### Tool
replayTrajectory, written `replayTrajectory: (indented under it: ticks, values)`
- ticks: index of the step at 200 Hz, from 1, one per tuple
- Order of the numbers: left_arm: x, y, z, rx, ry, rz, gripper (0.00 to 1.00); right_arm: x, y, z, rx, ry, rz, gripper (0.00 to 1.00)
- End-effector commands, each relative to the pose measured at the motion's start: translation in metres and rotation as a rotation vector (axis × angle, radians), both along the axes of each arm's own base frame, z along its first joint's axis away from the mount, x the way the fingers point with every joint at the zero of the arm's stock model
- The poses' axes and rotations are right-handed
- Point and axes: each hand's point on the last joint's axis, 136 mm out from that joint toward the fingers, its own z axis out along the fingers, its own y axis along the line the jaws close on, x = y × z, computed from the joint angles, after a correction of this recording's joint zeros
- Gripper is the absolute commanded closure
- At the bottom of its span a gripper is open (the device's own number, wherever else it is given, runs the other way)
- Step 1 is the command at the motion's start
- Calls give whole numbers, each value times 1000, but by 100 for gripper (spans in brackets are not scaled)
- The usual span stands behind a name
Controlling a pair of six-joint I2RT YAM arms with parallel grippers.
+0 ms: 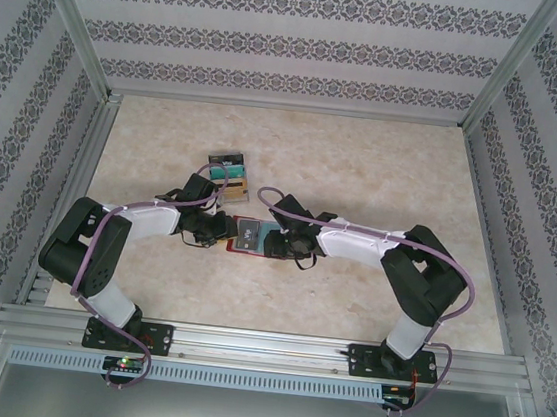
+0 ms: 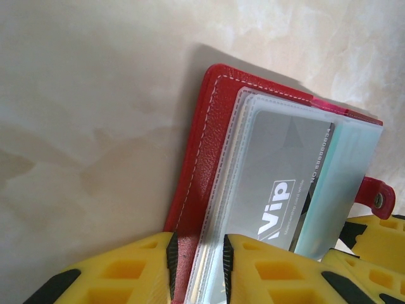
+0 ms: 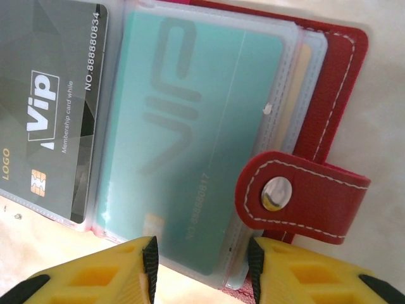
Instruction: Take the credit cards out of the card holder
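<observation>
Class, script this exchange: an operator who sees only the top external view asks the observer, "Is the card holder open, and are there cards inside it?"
Observer: It's open. The right wrist view shows a teal card in a clear sleeve of the card holder.
Operator: Any other card?
Observer: Yes, a grey VIP card in the sleeve beside it.
Operator: Where are the right fingers?
Observer: The right fingers stand apart, one on either side of the teal card's sleeve edge.
</observation>
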Motion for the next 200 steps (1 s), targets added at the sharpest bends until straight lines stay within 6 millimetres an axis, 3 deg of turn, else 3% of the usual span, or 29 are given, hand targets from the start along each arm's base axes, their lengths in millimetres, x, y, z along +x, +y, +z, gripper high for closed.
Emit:
replayTrajectory:
  ticks: [1,135,200]
  values:
    - [-9,-1,-3,-3,28,-5,72,7,13,2,44,2,10,55]
    - [-12,-6,-4,-7,28,-17,72,18,58,67,288,-91,94,54]
    - [-11,0,6,14,5,-1,72,27,87,75,343,-72,153,53]
